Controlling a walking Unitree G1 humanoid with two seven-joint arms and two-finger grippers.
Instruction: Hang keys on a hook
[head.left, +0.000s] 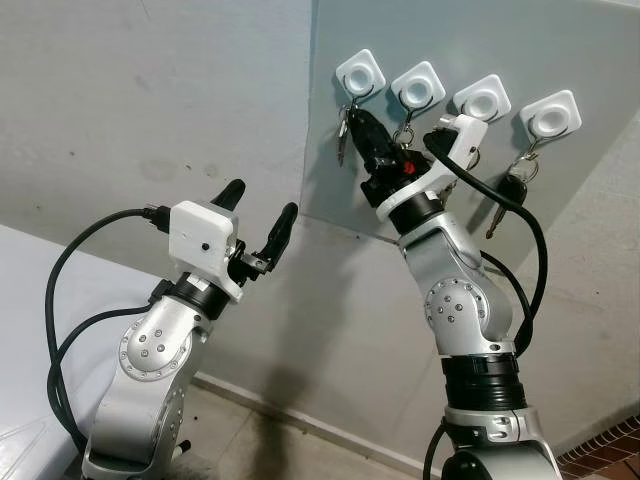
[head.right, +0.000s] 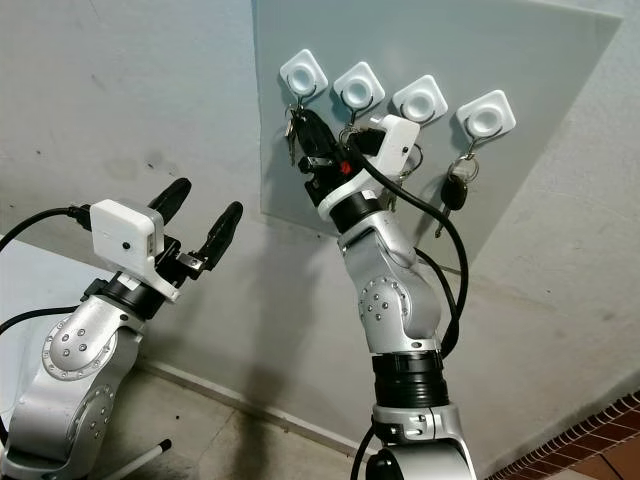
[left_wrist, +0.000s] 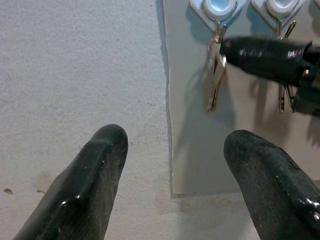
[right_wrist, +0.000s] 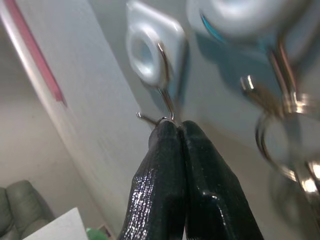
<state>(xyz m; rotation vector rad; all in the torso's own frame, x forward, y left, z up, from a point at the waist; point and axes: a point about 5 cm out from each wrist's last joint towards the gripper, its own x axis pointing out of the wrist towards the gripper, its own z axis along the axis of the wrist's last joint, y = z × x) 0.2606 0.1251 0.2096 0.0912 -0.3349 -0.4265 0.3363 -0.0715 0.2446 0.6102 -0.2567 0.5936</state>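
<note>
- Your right gripper (right_wrist: 172, 131) is pinched together on the ring of the keys (head.left: 343, 130) at the leftmost hook (head.left: 359, 73); seat the ring fully over the wire before you let go
- The keys hang just left of its fingertips, below that hook
- Your left gripper (head.left: 258, 217) stands spread apart, lower left, holding nothing
</note>
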